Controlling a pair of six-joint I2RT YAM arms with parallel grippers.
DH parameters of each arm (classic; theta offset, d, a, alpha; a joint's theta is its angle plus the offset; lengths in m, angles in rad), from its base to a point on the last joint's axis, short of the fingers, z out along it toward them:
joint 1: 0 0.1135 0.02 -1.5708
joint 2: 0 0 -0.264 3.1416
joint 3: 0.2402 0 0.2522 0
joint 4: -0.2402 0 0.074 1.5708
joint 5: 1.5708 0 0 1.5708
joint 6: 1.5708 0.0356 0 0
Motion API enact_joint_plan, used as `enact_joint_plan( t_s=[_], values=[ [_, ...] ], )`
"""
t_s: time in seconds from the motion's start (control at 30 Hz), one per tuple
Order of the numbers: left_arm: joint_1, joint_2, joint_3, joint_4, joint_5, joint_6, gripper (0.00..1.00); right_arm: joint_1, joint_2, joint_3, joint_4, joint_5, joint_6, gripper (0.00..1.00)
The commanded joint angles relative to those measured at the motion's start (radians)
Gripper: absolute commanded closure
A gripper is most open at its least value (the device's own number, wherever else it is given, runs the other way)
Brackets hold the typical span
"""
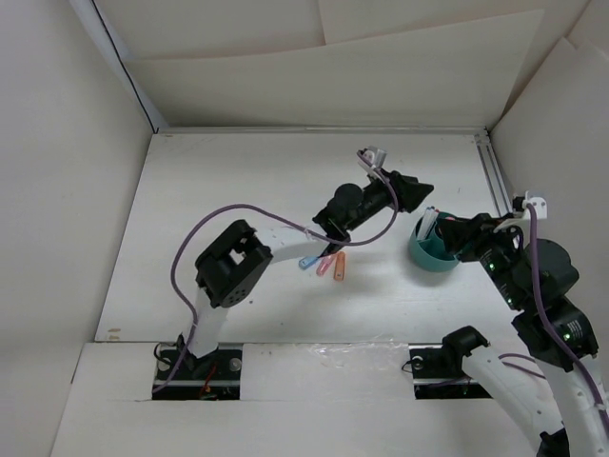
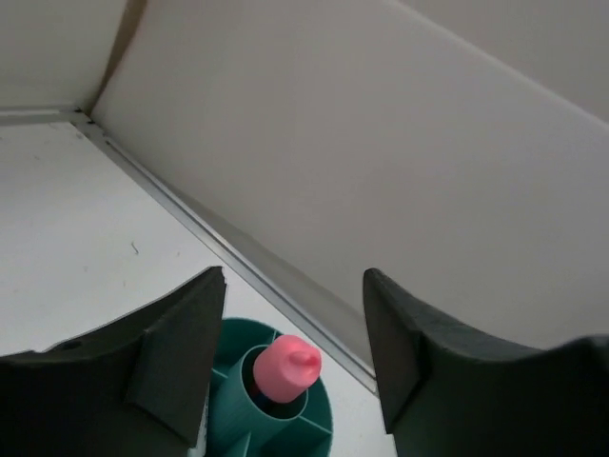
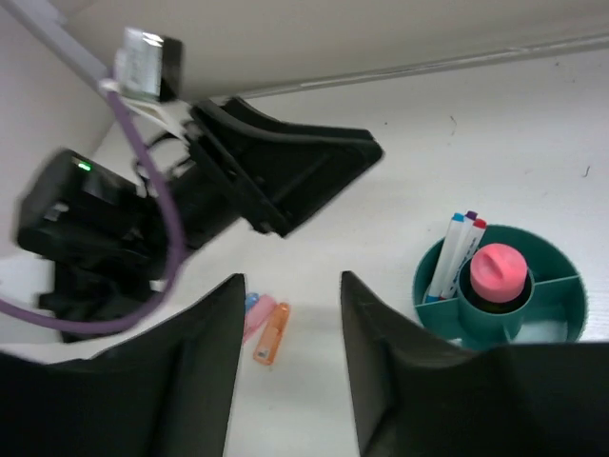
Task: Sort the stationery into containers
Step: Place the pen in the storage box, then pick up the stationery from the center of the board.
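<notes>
The teal cup [image 1: 428, 257] stands at the right of the table, and it also shows in the left wrist view [image 2: 319, 419] and the right wrist view [image 3: 569, 314]. A pink-capped glue stick [image 3: 499, 271] stands in its centre tube, also in the left wrist view [image 2: 287, 367]. White pens [image 3: 453, 255] stand in a side compartment. Blue [image 3: 250, 301], pink [image 3: 257, 317] and orange [image 3: 271, 333] markers lie together on the table [image 1: 324, 265]. My left gripper [image 1: 419, 193] hangs open and empty just above and behind the cup [image 2: 295, 333]. My right gripper [image 1: 445, 231] is open and empty over the cup [image 3: 290, 281].
White cardboard walls enclose the table on the left, back and right. A metal rail [image 1: 495, 176] runs along the right wall close to the cup. The left arm's purple cable [image 1: 238, 211] loops over the table's middle.
</notes>
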Motion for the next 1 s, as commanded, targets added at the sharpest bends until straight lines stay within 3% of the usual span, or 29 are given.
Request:
enact_joint_plan(
  t_s=[0.0, 0.03, 0.13, 0.27, 0.4, 0.57, 0.7, 0.8, 0.97],
  values=[
    [0.018, -0.149, -0.092, -0.102, -0.093, 0.017, 0.50, 0.010, 0.006, -0.028, 0.058, -0.052, 0.004, 0.58],
    [0.050, -0.211, -0.182, -0.102, -0.102, -0.011, 0.61, 0.010, 0.006, -0.054, 0.068, -0.064, 0.018, 0.68],
    [0.111, -0.316, -0.399, -0.111, -0.116, -0.124, 0.68, 0.010, 0.016, -0.114, 0.109, -0.124, 0.055, 0.79],
    [0.168, -0.523, -0.639, -0.180, -0.182, -0.185, 0.72, 0.019, 0.092, -0.229, 0.192, -0.242, 0.095, 0.81],
    [0.167, -0.727, -0.758, -0.338, -0.252, -0.136, 0.72, 0.051, 0.185, -0.349, 0.302, -0.293, 0.124, 0.79],
    [0.139, -0.965, -0.871, -0.560, -0.309, -0.125, 0.71, 0.165, 0.363, -0.372, 0.375, -0.239, 0.144, 0.66],
    [0.139, -1.107, -0.971, -0.660, -0.352, -0.146, 0.69, 0.319, 0.541, -0.329, 0.398, -0.105, 0.156, 0.53],
    [0.139, -1.181, -1.034, -0.696, -0.352, -0.157, 0.69, 0.364, 0.699, -0.264, 0.416, -0.020, 0.179, 0.46],
    [0.139, -1.239, -1.103, -0.668, -0.299, -0.166, 0.69, 0.384, 0.923, -0.156, 0.416, 0.057, 0.179, 0.45]
  ],
)
